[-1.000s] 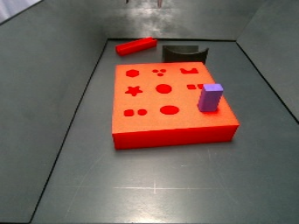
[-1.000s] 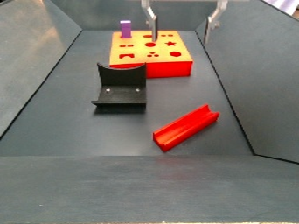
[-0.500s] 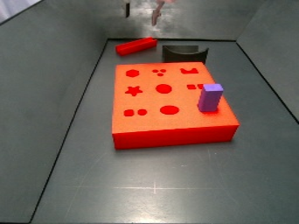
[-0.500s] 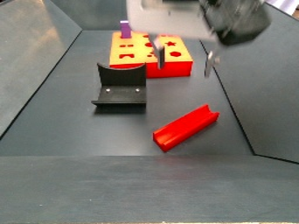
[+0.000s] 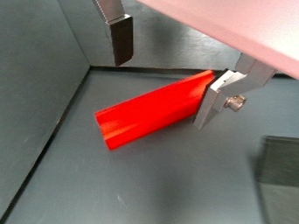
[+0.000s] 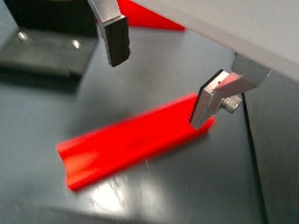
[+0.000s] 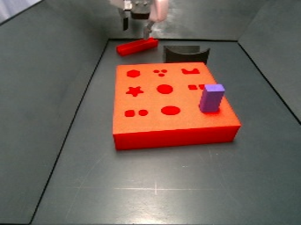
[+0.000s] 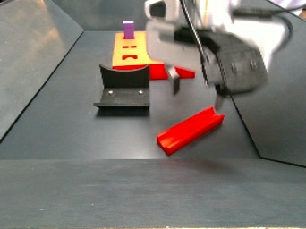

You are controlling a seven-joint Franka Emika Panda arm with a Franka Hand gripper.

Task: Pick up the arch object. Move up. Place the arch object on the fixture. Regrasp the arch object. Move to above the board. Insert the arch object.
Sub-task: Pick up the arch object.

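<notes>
The arch object [image 5: 152,109] is a long bright-red bar lying flat on the grey floor; it also shows in the wrist view [image 6: 128,144] and in both side views [image 7: 137,46] [image 8: 191,130]. My gripper [image 5: 167,74] [image 6: 163,74] is open and empty just above the bar's end, one finger on each side, not touching it. In the side views the gripper [image 7: 143,18] [image 8: 199,94] hangs over the bar. The dark fixture [image 8: 123,88] [image 7: 186,53] [image 6: 41,57] stands near the bar and the board [image 7: 171,101] [image 8: 149,61].
A short purple block [image 7: 212,97] [image 8: 127,29] stands upright in the board. Grey walls slope up round the floor; the bar lies near a side wall [image 5: 47,52].
The gripper has come down and a little across to just above the red bar. The bar, fixture and board have not moved.
</notes>
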